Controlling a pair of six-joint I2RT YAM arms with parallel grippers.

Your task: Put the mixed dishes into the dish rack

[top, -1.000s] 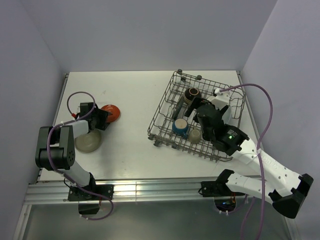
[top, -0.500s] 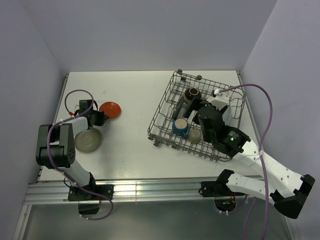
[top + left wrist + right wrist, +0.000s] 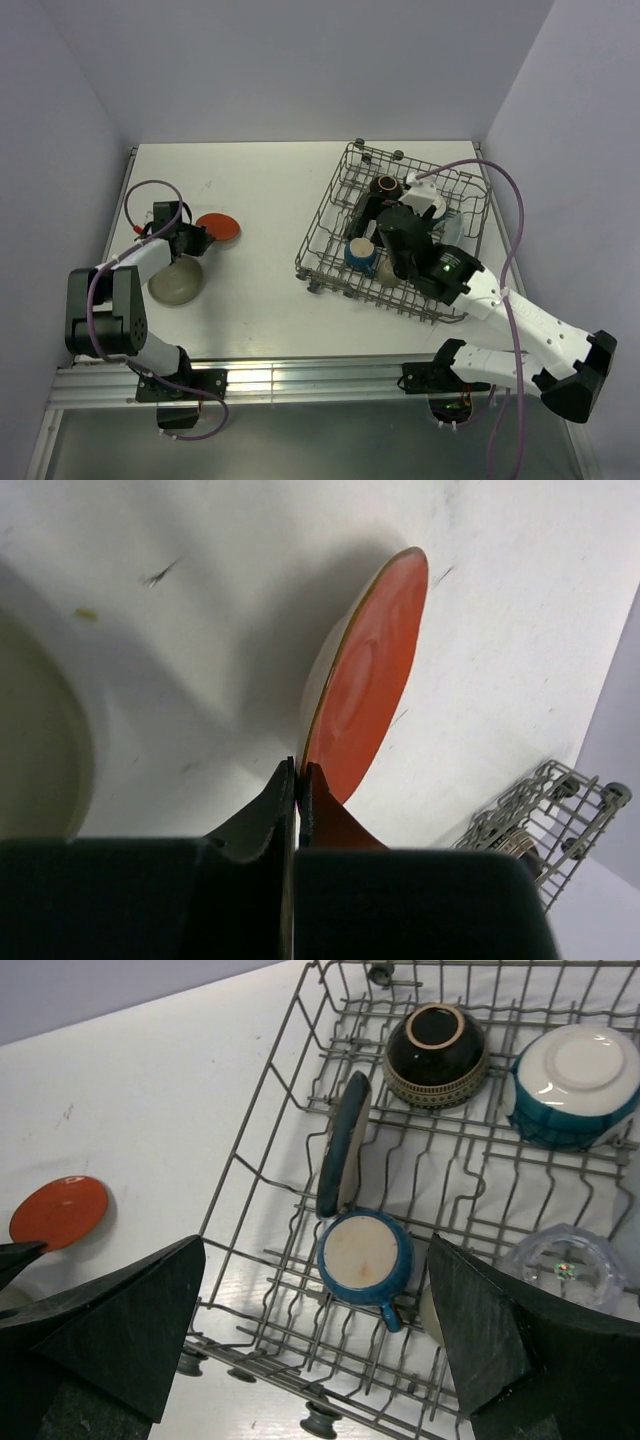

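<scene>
My left gripper (image 3: 192, 238) is shut on the near rim of the red-orange plate (image 3: 217, 226). In the left wrist view the jaws (image 3: 298, 780) pinch that rim, and the plate (image 3: 370, 690) tilts above its shadow on the white table. A grey-beige bowl (image 3: 176, 282) lies just beside it. My right gripper (image 3: 315, 1260) hangs open over the dish rack (image 3: 322, 215), nothing between its fingers. The rack (image 3: 262, 1135) holds a brown bowl (image 3: 437, 1053), a cream/teal bowl (image 3: 572, 1080), an upright dark teal plate (image 3: 340, 1145), an upturned blue mug (image 3: 365, 1255) and a clear glass cup (image 3: 565, 1260).
The rack sits at the table's far right, close to the right wall. The left wall stands near the left arm. White tabletop (image 3: 265, 200) separates the red plate from the rack. The rack's corner (image 3: 545, 810) shows in the left wrist view.
My left gripper has closed on the red plate's rim and pulled back a little to the left. The right arm has shifted slightly up and left over the rack, still open.
</scene>
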